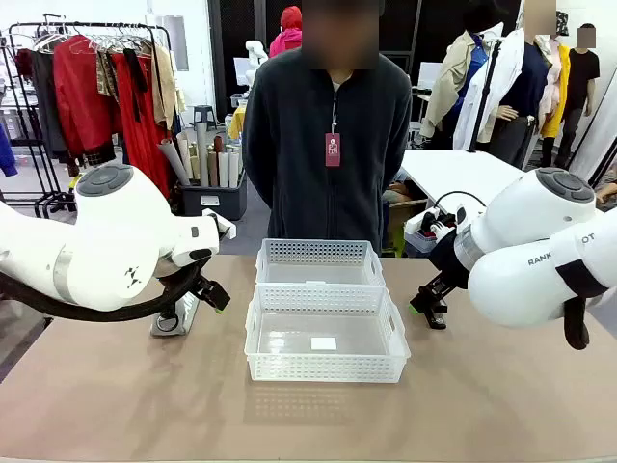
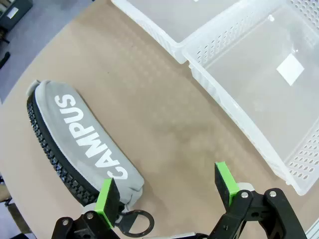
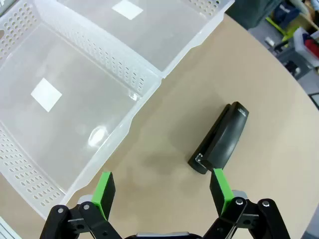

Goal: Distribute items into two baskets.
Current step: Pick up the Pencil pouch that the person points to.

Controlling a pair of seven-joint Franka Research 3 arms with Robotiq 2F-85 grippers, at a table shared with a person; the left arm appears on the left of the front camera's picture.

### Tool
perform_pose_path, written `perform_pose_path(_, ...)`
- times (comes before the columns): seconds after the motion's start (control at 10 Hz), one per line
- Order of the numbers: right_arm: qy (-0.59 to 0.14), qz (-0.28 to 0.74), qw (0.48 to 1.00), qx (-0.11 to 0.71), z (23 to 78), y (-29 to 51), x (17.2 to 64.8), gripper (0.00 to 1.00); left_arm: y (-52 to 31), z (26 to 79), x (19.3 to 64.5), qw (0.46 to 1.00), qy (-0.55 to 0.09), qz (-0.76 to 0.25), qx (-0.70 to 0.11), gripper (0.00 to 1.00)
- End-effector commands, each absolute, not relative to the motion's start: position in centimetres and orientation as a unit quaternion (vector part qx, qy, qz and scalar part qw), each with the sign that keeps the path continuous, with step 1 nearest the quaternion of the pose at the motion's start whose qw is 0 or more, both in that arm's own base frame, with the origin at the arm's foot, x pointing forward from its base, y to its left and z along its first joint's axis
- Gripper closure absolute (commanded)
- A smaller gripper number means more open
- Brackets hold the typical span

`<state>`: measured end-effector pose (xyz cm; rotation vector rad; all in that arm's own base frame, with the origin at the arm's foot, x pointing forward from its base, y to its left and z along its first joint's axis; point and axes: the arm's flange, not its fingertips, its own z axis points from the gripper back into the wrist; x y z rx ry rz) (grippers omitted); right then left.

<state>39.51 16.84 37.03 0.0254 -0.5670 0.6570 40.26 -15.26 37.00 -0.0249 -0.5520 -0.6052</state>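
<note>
Left wrist view: pouch (image 2: 75, 139) lettered "CAMPUS"; right wrist view: black stapler (image 3: 222, 139); left end effector (image 2: 165, 189) and right end effector (image 3: 162, 190) gape wide

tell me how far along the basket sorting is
Done: nothing; the larger basket and smaller basket are both empty. In hand: nothing; the left fingers hang open over the CAMPUS pouch, the right fingers open by the black stapler. Left: both items, lying on the table outside the baskets.
</note>
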Motion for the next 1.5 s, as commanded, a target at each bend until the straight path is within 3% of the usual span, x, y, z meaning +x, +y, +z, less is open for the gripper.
perform_pose_path(0.0,-0.275,0.318,0.907,0.012,37.04,16.83,39.51,0.0,-15.23,37.01,40.26,0.917,-0.269,-0.294,-0.012,0.0)
perform_pose_path(1.4,-0.275,0.318,0.907,0.012,37.04,16.83,39.51,0.0,-15.23,37.01,40.26,0.917,-0.269,-0.294,-0.012,0.0)
